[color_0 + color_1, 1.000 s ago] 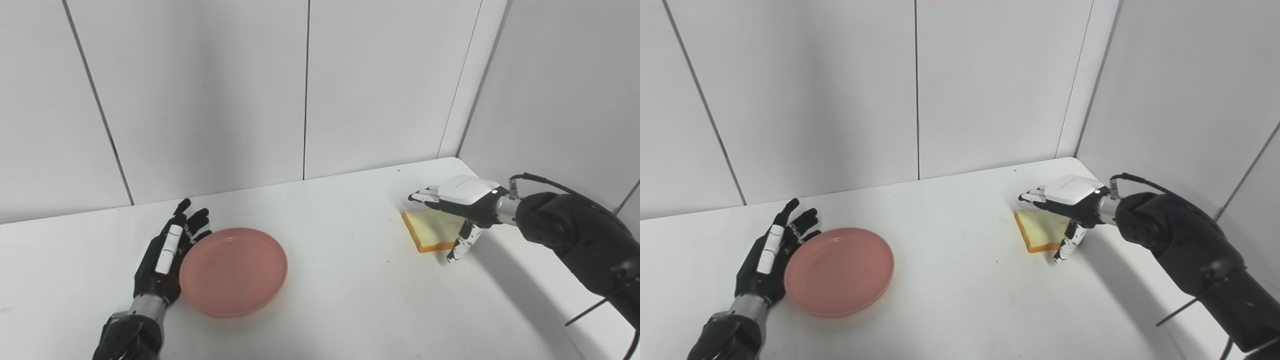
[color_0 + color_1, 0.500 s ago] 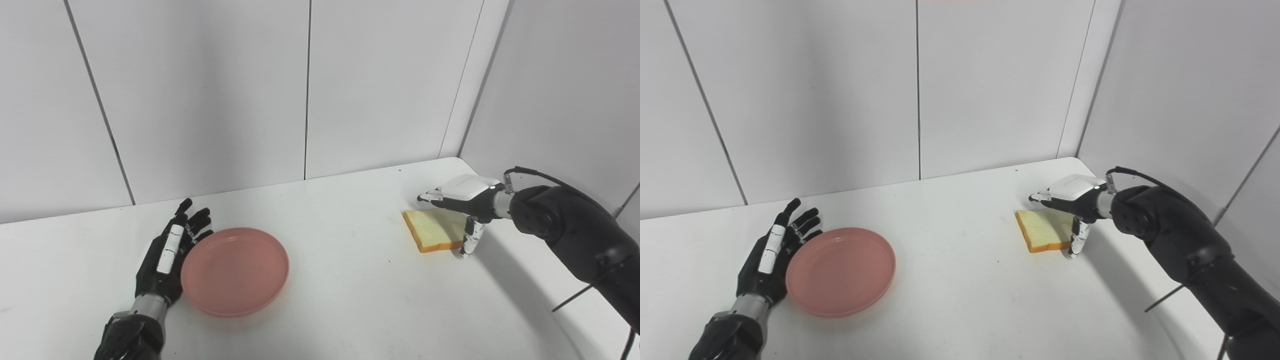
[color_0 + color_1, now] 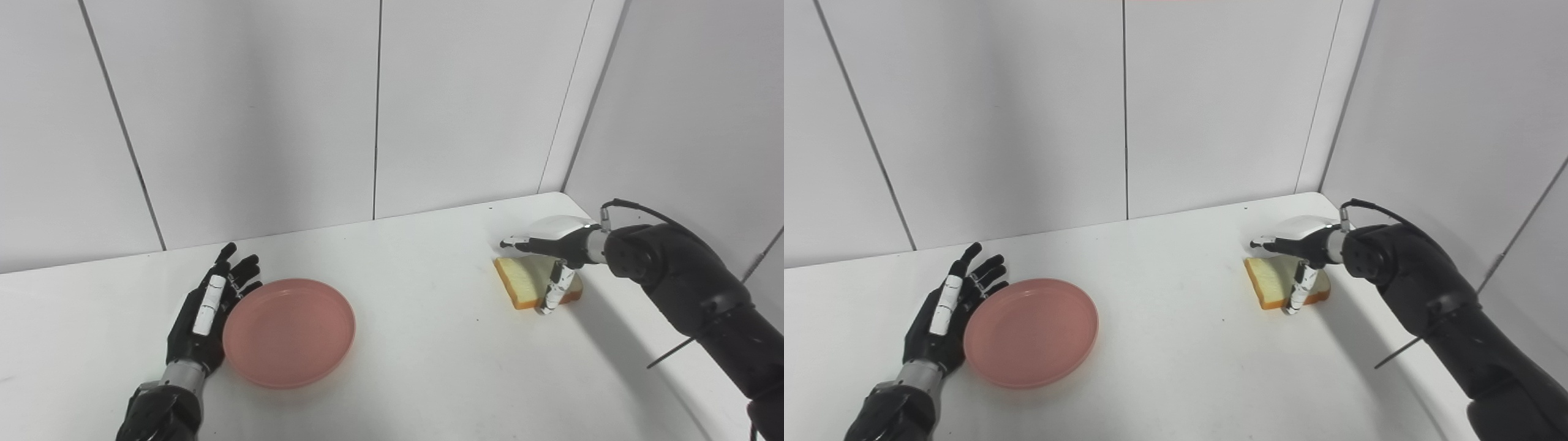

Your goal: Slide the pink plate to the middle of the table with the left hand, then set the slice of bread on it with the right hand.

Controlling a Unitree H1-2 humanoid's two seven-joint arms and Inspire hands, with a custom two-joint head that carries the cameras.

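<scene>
The pink plate (image 3: 289,331) lies flat on the white table (image 3: 416,361), left of the middle. My left hand (image 3: 205,309) stands open on its edge against the plate's left rim, fingers pointing away from me. A slice of bread (image 3: 523,288) with a tan crust lies at the table's right side near the far corner. My right hand (image 3: 554,248) hovers low over the bread, open; its fingers reach across the top and the thumb hangs down at the near edge. The bread's far right part is hidden under the hand.
White wall panels (image 3: 257,110) close the table at the back and on the right. The table's back right corner (image 3: 554,196) lies just behind the bread. A thin cable (image 3: 637,208) loops off my right wrist.
My right hand has shifted left over the bread and the thumb has swung to its near edge. The plate has stayed in place with my left hand beside it.
</scene>
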